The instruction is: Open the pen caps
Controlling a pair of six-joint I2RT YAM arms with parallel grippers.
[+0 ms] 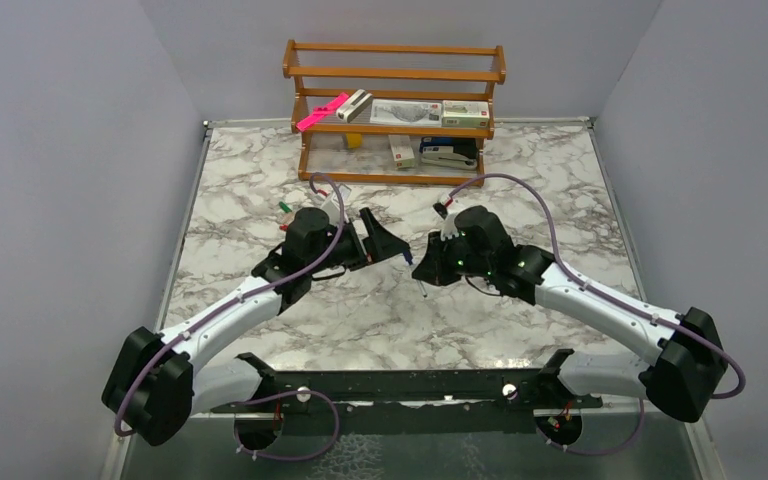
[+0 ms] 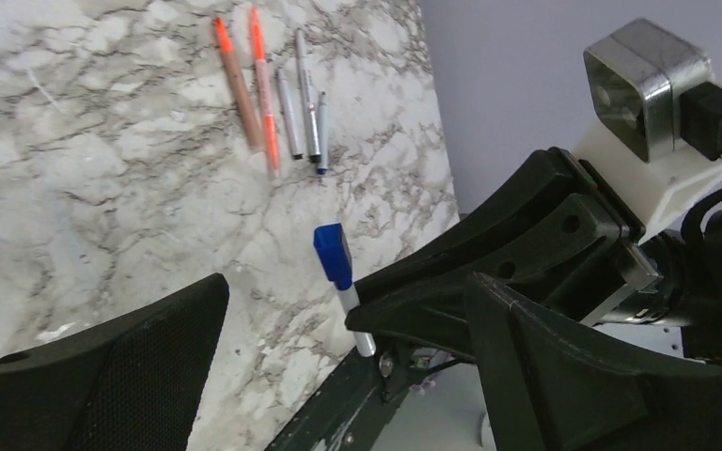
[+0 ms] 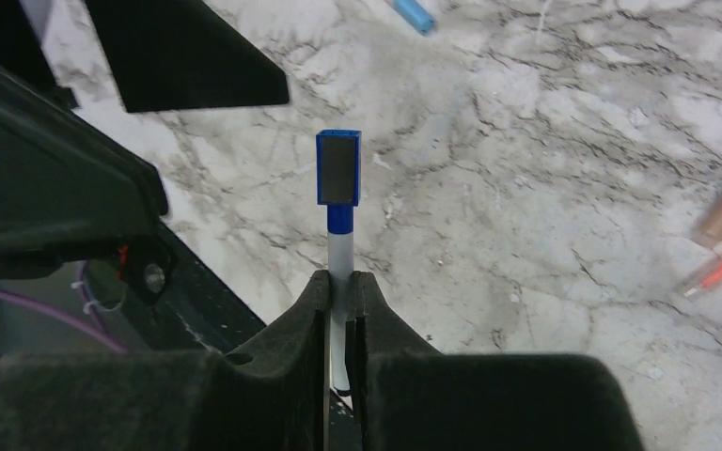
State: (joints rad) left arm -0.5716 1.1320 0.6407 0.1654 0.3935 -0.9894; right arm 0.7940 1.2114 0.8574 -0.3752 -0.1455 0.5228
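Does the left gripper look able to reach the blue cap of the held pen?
Probably yes: the left gripper is open and close, and the blue cap sticks out free beyond the right gripper, which clamps the pen.

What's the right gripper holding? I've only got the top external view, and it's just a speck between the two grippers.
Observer: The right wrist view shows the right gripper shut on the barrel of a white pen, and the blue cap is still on it.
Operator: Does the left gripper have hold of that cap?
Observer: No. In the left wrist view the left gripper is open. Its fingers are spread wide, and neither touches the cap.
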